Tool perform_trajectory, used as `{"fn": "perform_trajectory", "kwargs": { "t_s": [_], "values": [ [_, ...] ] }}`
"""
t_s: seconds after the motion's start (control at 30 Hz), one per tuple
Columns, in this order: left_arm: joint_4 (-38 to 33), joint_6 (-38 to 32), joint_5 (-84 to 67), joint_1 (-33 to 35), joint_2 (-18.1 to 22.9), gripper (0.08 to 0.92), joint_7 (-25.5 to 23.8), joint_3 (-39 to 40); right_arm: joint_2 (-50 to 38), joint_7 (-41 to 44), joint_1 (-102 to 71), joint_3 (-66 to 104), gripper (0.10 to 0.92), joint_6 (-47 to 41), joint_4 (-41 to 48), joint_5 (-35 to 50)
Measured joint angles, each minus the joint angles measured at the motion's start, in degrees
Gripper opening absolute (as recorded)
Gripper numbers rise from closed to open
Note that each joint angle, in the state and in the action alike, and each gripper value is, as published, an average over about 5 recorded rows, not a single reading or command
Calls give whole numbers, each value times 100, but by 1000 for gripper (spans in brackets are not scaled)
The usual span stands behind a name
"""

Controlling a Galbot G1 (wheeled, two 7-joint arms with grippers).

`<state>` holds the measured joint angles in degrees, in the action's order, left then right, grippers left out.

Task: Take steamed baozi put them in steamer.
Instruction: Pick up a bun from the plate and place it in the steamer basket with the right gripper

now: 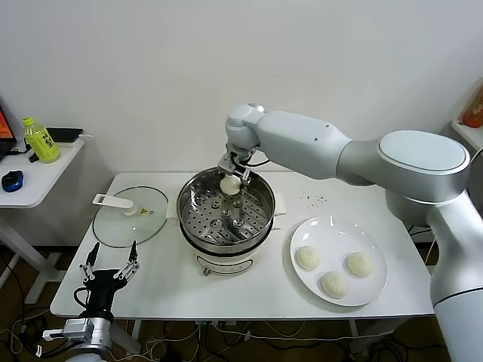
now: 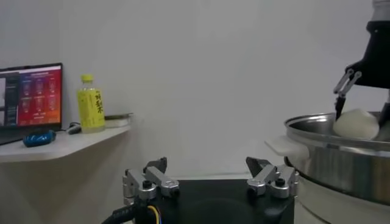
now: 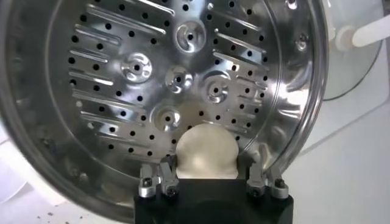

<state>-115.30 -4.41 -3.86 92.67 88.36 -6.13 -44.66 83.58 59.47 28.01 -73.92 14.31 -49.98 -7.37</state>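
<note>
My right gripper (image 1: 231, 179) is shut on one cream-white baozi (image 1: 229, 185) and holds it over the far side of the steamer (image 1: 190, 197), just above the perforated tray (image 1: 226, 219). In the right wrist view the bun (image 3: 206, 152) sits between the fingers above the tray (image 3: 152, 67). In the left wrist view the same bun (image 2: 355, 123) shows at the steamer's rim (image 2: 317, 131). Three more baozi (image 1: 307, 257) (image 1: 359, 264) (image 1: 334, 283) lie on the white plate (image 1: 332, 230) at the right. My left gripper (image 1: 112, 262) is open and empty, parked at the table's front left.
A glass lid (image 1: 130, 216) with a white handle lies flat left of the steamer. A side table (image 1: 38, 177) at the far left holds a yellow-green bottle (image 1: 41, 141), a blue mouse (image 1: 11, 180) and a screen edge. The wall stands close behind.
</note>
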Motion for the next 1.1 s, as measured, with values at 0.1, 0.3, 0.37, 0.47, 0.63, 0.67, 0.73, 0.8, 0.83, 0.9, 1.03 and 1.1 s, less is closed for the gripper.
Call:
{"fn": "perform_trajectory", "kwargs": {
  "t_s": [0.1, 0.3, 0.37, 0.47, 0.63, 0.67, 0.73, 0.8, 0.83, 0.9, 1.03, 1.1],
  "values": [
    [0, 0, 0, -9, 0, 823, 0, 1, 61, -1, -64, 42, 645, 23, 77, -59],
    [3, 4, -6, -35, 1, 823, 0, -18, 127, -2, -164, 93, 645, 64, 171, -170],
    [3, 5, -12, -37, -2, 823, 0, -30, 138, -4, -191, 112, 645, 82, 196, -205],
    [7, 6, -19, -35, -8, 823, 0, -36, 154, -13, -232, 150, 656, 109, 219, -252],
    [23, 4, -23, -33, -9, 823, -11, -31, 183, -10, -269, 197, 757, 164, 244, -297],
    [25, 4, -24, -33, -9, 823, -12, -30, 182, -4, -272, 205, 782, 174, 243, -301],
    [28, 4, -24, -33, -9, 823, -12, -29, 174, 14, -275, 225, 807, 191, 233, -306],
    [30, 4, -25, -31, -9, 823, -12, -33, 155, 37, -270, 242, 819, 201, 208, -306],
    [30, 4, -26, -29, -9, 823, -12, -35, 141, 49, -265, 250, 821, 204, 192, -306],
    [30, 4, -28, -27, -9, 823, -10, -39, 105, 73, -248, 270, 822, 210, 153, -303],
    [19, 4, -30, -20, -9, 823, -7, -45, -4, 134, -187, 307, 823, 202, 17, -257],
    [6, 4, -31, -8, -9, 823, -7, -51, -84, 174, -124, 310, 823, 184, -98, -191]
  ]
}}
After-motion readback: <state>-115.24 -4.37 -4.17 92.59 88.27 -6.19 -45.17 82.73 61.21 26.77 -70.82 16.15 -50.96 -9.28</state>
